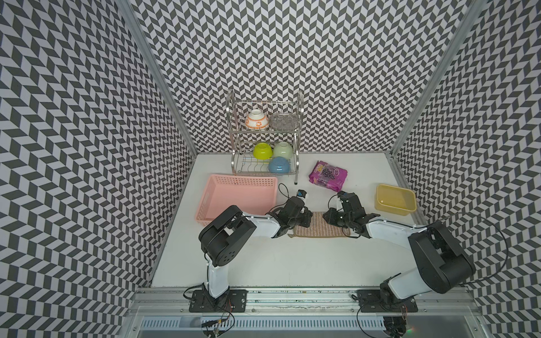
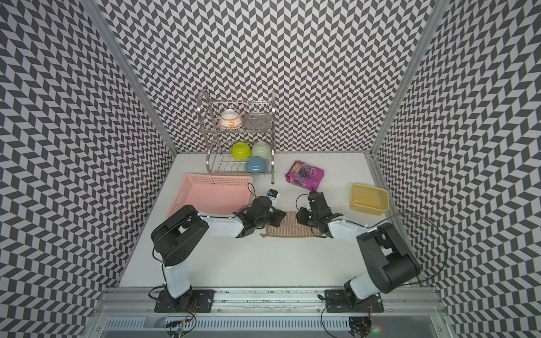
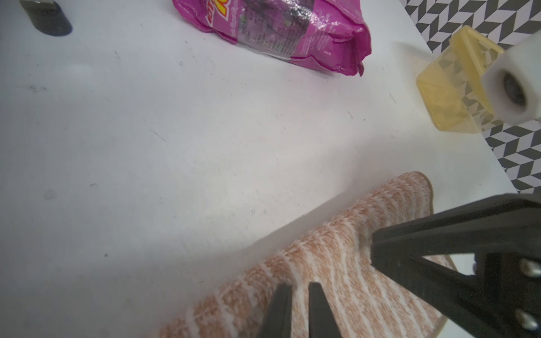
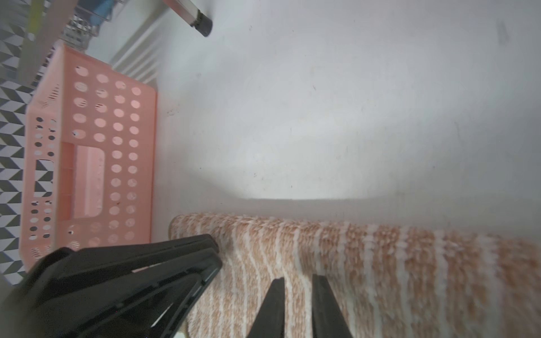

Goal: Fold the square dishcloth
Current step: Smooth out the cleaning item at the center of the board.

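We see the square dishcloth (image 1: pixel 319 228) lying on the white bench (image 1: pixel 278 263), about in the middle, between the two arms. From above it looks like a wide brown rectangle with thin pale stripes. Its small loop (image 1: pixel 291 235) sticks out at the near corner on the left side. The pink basket (image 1: pixel 243 180) stands near it, to the left and further back, and does not touch it.

The left end effector (image 3: pixel 299 292) is at the far left corner of the cloth. In the left wrist view its jaws stand nearly together with a strip of terry between them, so we read it as gripping the cloth. The right end effector (image 4: pixel 295 288) is at the far right corner and pinches the cloth in the same way. The fabric puckers around the tips of both. In both wrist views the far edge of the cloth looks rounded and a little raised from the bench.

At the back wall stands a metal dish rack (image 1: pixel 299 117) with upturned bowls. A purple snack bag (image 1: pixel 328 175) lies beside it. A yellow container (image 1: pixel 380 193) stands at the right side, well apart from the cloth.
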`<action>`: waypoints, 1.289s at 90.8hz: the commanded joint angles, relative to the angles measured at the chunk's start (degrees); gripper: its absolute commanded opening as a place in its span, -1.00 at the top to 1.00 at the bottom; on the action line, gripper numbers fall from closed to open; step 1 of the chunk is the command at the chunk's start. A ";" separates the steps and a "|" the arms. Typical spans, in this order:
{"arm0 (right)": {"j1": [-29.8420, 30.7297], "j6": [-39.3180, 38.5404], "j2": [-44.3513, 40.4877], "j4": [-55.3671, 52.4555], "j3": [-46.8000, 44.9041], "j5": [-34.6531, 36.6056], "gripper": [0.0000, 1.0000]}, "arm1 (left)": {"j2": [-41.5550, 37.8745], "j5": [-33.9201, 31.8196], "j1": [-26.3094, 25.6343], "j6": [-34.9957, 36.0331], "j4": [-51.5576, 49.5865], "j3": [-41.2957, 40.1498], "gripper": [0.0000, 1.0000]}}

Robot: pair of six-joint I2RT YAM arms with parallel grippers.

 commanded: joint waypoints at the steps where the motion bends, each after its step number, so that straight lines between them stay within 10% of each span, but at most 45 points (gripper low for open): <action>1: -0.33 -0.47 1.51 3.16 2.36 1.43 0.62 | 1.73 1.08 1.04 0.60 1.69 0.69 0.71; 82: -15.70 -3.88 1.75 2.82 -0.75 0.04 0.63 | 3.65 0.55 3.49 1.39 2.00 0.07 0.75; 117: -16.39 -6.95 2.58 -2.30 4.74 4.00 0.46 | 0.00 0.43 3.45 3.63 -2.19 3.62 0.21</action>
